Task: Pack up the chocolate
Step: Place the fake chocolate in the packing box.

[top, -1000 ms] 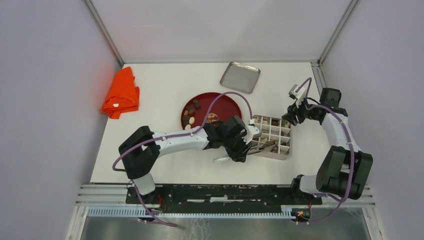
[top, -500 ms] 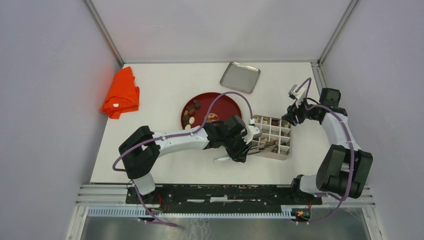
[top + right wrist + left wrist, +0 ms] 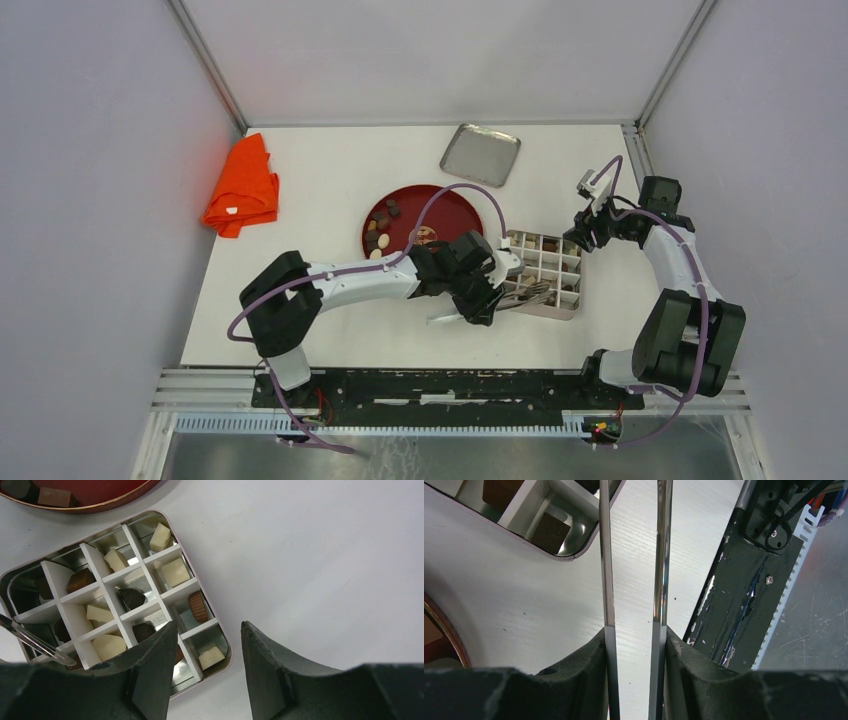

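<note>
Top external: left hand (image 3: 482,297) pinches tongs (image 3: 527,293), tips over box (image 3: 545,313), prob. to place chocolate (image 3: 175,572); right hand (image 3: 207,630) spread nr box corner.

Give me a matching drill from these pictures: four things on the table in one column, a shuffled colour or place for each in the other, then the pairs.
Things:
1 cloth
2 plate
3 tray
4 divided tin

Descriptions:
A silver, far side of the table
B orange, left edge
C white dividers, chocolates inside
D red, round

Pairs: 1-B, 2-D, 3-A, 4-C.
</note>
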